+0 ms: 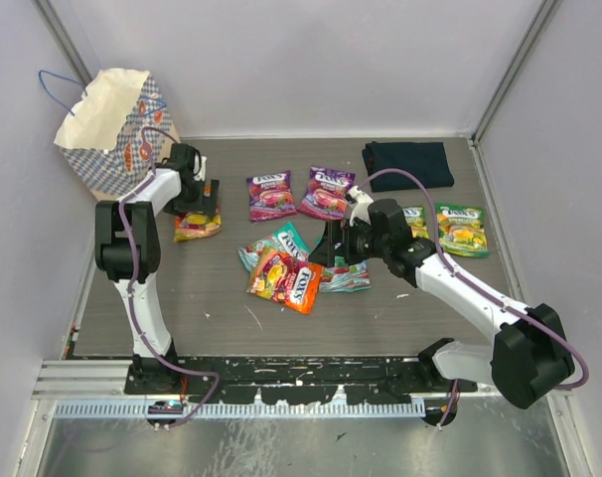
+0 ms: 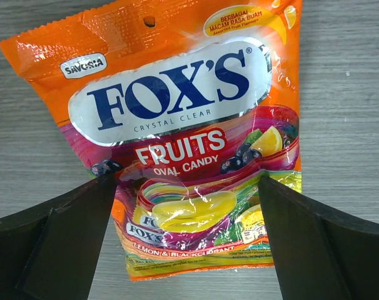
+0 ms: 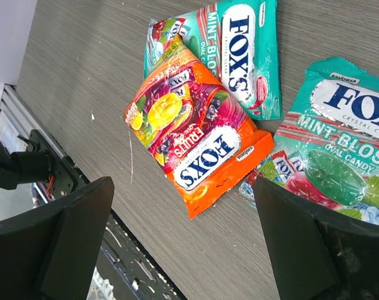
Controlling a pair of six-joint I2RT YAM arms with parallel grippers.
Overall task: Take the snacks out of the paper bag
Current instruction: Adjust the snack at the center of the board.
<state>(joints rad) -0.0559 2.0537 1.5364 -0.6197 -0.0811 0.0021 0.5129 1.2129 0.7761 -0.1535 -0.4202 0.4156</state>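
The paper bag (image 1: 107,129) lies tipped at the far left, its mouth facing up and back. My left gripper (image 1: 206,199) is open just in front of it. In the left wrist view its gripper (image 2: 186,181) hovers over an orange packet (image 2: 177,125) that lies flat on the table, also seen from above (image 1: 197,227). My right gripper (image 1: 333,248) is open and empty above the table's middle (image 3: 183,184). Near it lie a second orange packet (image 3: 196,144) and two teal packets (image 3: 233,56) (image 3: 339,144). Two purple packets (image 1: 270,195) (image 1: 327,191) and two green packets (image 1: 461,229) (image 1: 415,221) lie further off.
A dark navy folded cloth (image 1: 407,162) lies at the back right. Grey walls close in the table on the left, back and right. A metal rail (image 1: 281,373) runs along the near edge by the arm bases.
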